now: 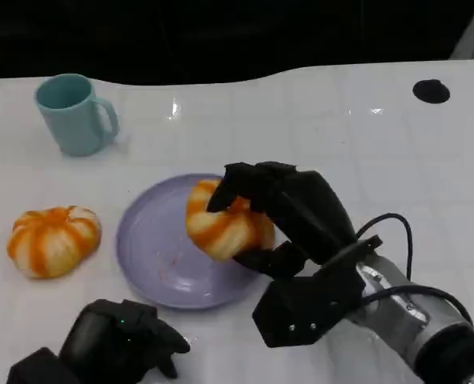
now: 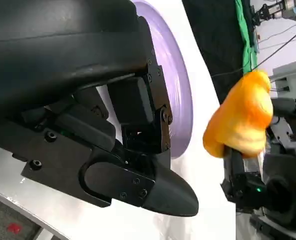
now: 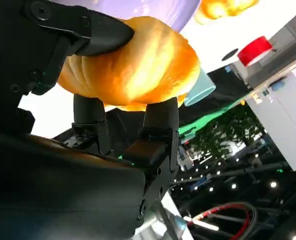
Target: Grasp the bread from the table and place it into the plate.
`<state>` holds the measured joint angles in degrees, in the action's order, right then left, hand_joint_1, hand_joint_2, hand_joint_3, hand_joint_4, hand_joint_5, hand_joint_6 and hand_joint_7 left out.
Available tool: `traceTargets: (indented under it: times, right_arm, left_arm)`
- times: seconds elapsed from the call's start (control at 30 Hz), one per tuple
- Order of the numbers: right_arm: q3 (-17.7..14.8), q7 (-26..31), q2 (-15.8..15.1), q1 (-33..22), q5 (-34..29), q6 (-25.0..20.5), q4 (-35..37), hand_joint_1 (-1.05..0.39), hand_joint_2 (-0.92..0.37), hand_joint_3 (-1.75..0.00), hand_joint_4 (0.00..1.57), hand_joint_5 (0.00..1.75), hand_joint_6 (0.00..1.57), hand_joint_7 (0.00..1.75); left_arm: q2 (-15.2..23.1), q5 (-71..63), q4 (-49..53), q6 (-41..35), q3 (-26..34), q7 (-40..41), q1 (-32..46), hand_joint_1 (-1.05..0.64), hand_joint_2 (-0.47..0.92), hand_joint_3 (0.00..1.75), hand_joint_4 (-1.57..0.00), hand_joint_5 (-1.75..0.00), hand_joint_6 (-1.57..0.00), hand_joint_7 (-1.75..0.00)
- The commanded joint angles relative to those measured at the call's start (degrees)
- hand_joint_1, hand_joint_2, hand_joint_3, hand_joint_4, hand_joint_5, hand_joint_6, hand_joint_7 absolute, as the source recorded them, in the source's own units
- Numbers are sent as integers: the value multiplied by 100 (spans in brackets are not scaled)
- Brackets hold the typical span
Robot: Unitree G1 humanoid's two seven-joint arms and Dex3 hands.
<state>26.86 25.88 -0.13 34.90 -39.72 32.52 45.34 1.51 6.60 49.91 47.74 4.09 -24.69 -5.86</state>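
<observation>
Fingers [image 1: 244,180] of your right hand [image 1: 280,220] are wrapped around the round orange-and-white striped bread roll [image 1: 221,224], thumb under it and the rest curled over its top, so the roll is firmly held. You have it over the right part of the round lilac plate [image 1: 153,248]; from the left wrist view it looks lifted clear of the plate, though you cannot be sure how high. By my reading the pick is done and the carry nearly so: what remains is to lower the roll onto the plate and let go. Your left hand [image 1: 117,340] rests low near the table edge, fingers curled in on nothing. A second striped orange bread roll [image 1: 53,240] lies on the white table [image 1: 340,136] left of the plate, and a pale teal mug [image 1: 73,112] stands beyond it.
</observation>
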Motion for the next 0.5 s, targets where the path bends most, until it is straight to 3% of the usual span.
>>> traceTargets:
  times: [0.03, 0.1, 0.17, 0.23, 0.3, 0.37, 0.43, 0.5]
  right_arm:
    - [6, 23, 177, 338, 102, 2, 520, -8, -40, -126, 88, 170, 82, 137]
    - [23, -109, 229, 426, 103, -120, 660, -9, -42, -120, 84, 160, 82, 121]
    - [69, -248, 231, 485, 70, -231, 732, -13, -58, -79, 79, 128, 82, 77]
    - [171, -478, 178, 518, -6, -384, 706, -20, -68, -57, 58, 89, 69, 37]
    - [265, -678, 119, 516, -82, -543, 611, -28, -78, -38, 41, 55, 60, 13]
    - [343, -817, 70, 501, -144, -673, 501, -31, -83, -28, 36, 44, 57, 6]
    - [418, -992, 7, 471, -195, -778, 370, -44, -90, -17, 15, 37, 42, 1]
    - [377, -1269, -24, 376, -63, -806, 199, -48, -92, -16, 6, 38, 36, 1]
  left_arm:
    - [68, 52, 53, 7, 12, -54, -2, -105, 92, 14, -125, -111, -144, -47]
    - [74, 42, 61, 40, 4, -51, 1, -105, 92, 13, -125, -111, -144, -47]
    - [80, 26, 67, 71, -4, -37, 5, -105, 92, 13, -125, -110, -143, -47]
    - [84, 11, 76, 89, -10, -22, 6, -105, 92, 14, -125, -110, -143, -47]
    - [87, 1, 79, 90, -13, -9, 8, -105, 92, 14, -125, -110, -143, -47]
    - [88, 2, 69, 73, -15, -3, 12, -105, 92, 14, -125, -111, -143, -48]
    - [88, -1, 56, 53, -18, 7, 15, -105, 92, 14, -125, -111, -143, -48]
    - [96, -27, 47, 59, -25, 32, 14, -105, 92, 14, -125, -111, -143, -48]
